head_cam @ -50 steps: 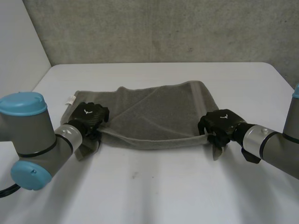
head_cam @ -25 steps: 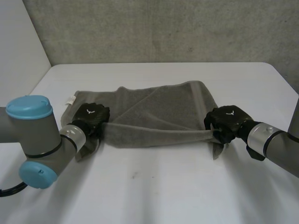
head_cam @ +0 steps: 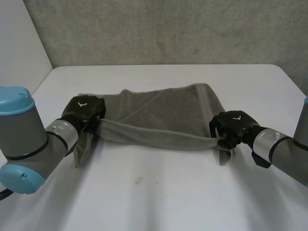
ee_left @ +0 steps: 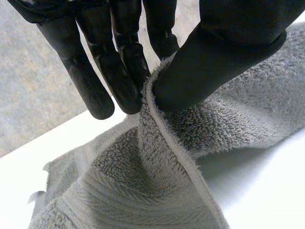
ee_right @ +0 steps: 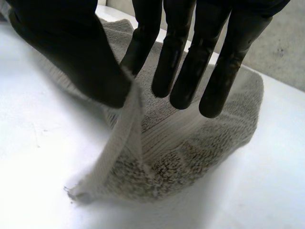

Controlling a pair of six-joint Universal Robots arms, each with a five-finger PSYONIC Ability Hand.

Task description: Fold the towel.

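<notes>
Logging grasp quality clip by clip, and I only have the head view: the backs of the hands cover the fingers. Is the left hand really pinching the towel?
Observer: Yes. The left wrist view shows the left hand pinching the towel by its hemmed edge, thumb pressed against the fingers.
Operator: And the right one?
Observer: The right hand holds a thin edge of the cloth between its thumb and the nearest finger; its other fingers are straight.
Operator: Any slack below that pinch?
Observer: Yes, the corner hangs from the pinch down toward the table.
</notes>
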